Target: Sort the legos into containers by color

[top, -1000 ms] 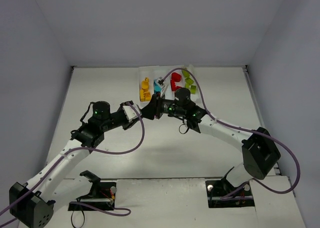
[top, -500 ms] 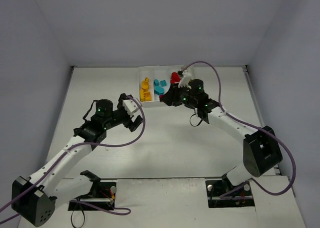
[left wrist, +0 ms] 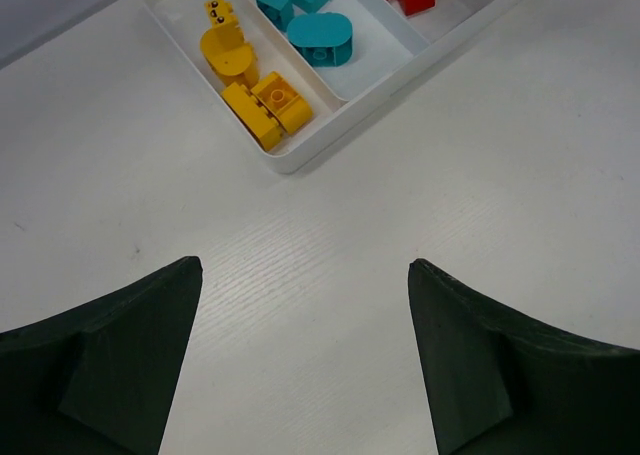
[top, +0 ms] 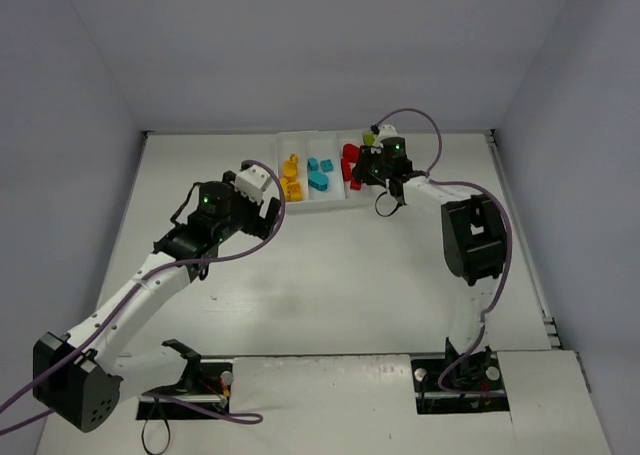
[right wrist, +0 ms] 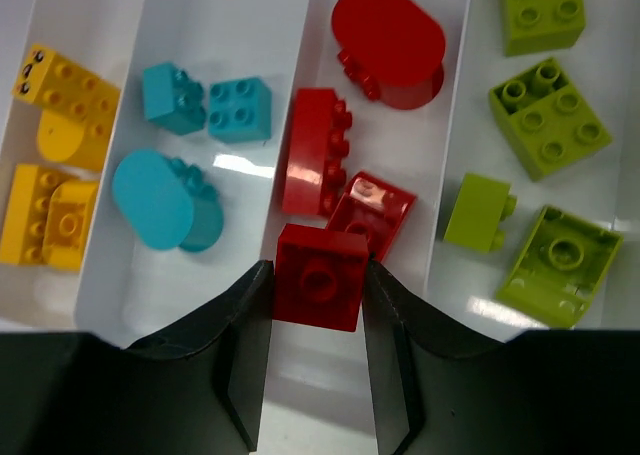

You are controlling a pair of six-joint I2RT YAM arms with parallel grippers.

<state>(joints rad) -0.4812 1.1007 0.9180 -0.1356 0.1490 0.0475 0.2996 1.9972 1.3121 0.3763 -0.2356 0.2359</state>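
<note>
- Pinching a red brick (right wrist: 320, 278), the right hand (right wrist: 315, 271) sits over the tray's (right wrist: 160, 313) red lane (right wrist: 405, 145), near rim at 6 o'clock.
- Left hand (left wrist: 303, 273) gapes wide, empty, above bare surface (left wrist: 300, 360); tray corner at 12 o'clock.

My overhead feed is bright and even, lit from above: the matte white surface (top: 330, 275) carries only faint, soft-edged shadows beneath the arms, and detail there is coarse. On the left wrist feed the left claw (left wrist: 305, 275) is underexposed, its fingers (left wrist: 110, 375) near-black wedges with little texture, while the white plastic divided tray (left wrist: 300, 160) sits crisp. The right wrist feed is sharpest: the glossy red square brick (right wrist: 318, 285) in the right claw (right wrist: 318, 270) catches a dull sheen, white glare patches lie on the tray floor, and the dividers splay toward the frame edges.
</note>
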